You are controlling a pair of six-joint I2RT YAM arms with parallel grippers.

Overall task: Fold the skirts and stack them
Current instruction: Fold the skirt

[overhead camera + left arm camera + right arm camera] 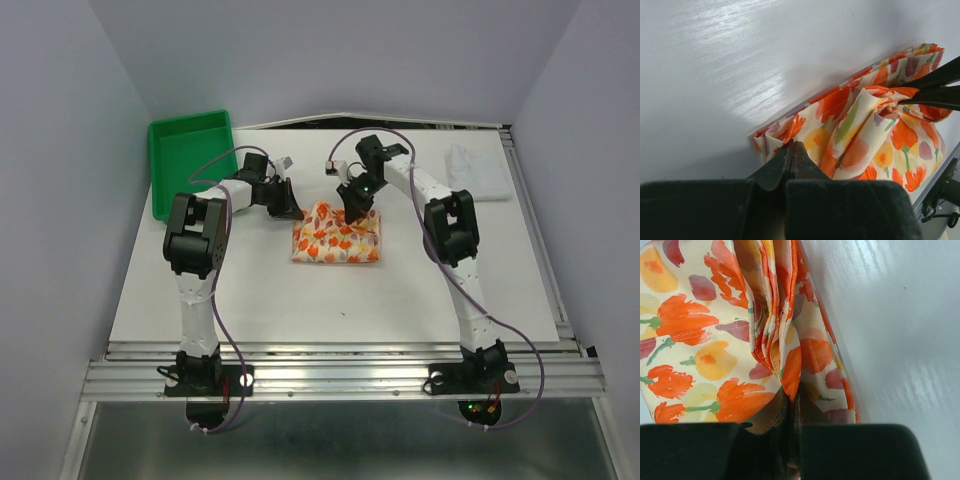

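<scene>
The floral skirt (337,238) lies partly folded on the white table, mid-back. My left gripper (293,211) is at its far left corner. In the left wrist view the jaws (791,146) are pressed shut on the cloth's edge (860,135). My right gripper (353,214) is at the skirt's far edge. In the right wrist view it (793,396) is shut on a bunched fold of the floral cloth (700,340), and its fingers (932,90) also show in the left wrist view, pinching the cloth. The white skirt (478,170) lies at the back right, untouched.
A green plastic tray (190,160) stands at the back left corner of the table (330,300). Grey walls close in both sides and the back. A metal rail runs along the near edge by the arm bases.
</scene>
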